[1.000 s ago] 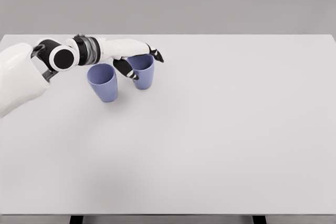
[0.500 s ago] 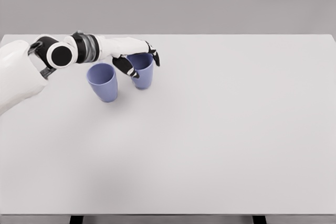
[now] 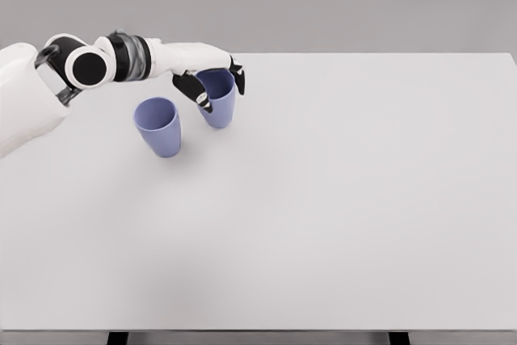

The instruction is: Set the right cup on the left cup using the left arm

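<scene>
Two blue-violet cups show in the head view at the table's far left. The left cup (image 3: 159,127) stands upright on the table with its mouth open upward. The right cup (image 3: 219,101) is held by my left hand (image 3: 220,85), whose dark-tipped fingers wrap its rim from above and on both sides. This cup sits slightly higher than the other and a little to its right, apart from it. My left arm (image 3: 89,67) reaches in from the left edge. The right arm does not show.
The white table (image 3: 339,199) fills most of the view, with its far edge just behind the hand and its front edge near the bottom. Two dark table legs (image 3: 118,338) peek out below the front edge.
My left hand has risen a little with the right cup in its grasp. The arm's elbow has shifted up and to the left. The left cup has stayed put.
</scene>
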Controlling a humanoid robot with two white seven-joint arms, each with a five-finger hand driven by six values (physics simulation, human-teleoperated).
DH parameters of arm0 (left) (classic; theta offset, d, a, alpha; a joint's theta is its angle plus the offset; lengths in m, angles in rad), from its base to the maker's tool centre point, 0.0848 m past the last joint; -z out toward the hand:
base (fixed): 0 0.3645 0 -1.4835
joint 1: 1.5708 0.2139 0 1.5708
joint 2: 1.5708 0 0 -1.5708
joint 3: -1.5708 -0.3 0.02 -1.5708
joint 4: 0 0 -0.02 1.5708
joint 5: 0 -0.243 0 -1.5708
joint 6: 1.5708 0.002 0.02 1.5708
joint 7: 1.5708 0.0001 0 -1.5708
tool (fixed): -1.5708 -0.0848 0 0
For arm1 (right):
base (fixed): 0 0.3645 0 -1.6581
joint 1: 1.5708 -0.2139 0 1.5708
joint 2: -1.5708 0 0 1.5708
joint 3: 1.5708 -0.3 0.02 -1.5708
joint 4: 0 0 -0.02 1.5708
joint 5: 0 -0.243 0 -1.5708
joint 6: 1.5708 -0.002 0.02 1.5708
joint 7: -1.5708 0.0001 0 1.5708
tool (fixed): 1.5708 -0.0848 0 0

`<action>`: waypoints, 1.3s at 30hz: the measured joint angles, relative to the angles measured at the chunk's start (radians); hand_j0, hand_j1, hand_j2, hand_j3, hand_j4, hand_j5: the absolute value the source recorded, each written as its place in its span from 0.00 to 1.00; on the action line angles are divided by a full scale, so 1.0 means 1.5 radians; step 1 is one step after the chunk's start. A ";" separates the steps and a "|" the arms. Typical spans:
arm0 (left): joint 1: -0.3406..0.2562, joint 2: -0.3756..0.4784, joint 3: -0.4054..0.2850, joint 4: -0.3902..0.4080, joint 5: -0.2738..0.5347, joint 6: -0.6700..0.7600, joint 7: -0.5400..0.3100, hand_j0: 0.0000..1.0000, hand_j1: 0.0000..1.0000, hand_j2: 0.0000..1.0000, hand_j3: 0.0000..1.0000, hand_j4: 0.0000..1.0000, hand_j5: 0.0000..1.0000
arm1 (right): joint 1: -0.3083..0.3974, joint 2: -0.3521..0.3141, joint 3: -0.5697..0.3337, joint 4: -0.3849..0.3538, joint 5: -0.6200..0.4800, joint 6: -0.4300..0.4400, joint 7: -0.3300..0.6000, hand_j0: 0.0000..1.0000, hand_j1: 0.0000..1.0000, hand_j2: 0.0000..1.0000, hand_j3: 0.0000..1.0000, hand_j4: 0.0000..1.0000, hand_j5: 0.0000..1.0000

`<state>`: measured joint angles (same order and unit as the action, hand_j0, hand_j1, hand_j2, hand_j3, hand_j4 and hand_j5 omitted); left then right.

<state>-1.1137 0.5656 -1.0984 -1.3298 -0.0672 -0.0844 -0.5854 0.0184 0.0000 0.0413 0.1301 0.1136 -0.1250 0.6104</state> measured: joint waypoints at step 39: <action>-0.097 0.183 0.008 -0.177 0.128 -0.001 -0.017 0.50 0.50 0.50 0.50 0.50 0.50 | 0.000 0.000 0.000 0.000 0.000 0.000 0.000 1.00 1.00 1.00 1.00 1.00 1.00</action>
<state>-1.2594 0.8399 -1.0859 -1.5951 0.1251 -0.0855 -0.6112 0.0184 0.0000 0.0413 0.1301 0.1136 -0.1247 0.6104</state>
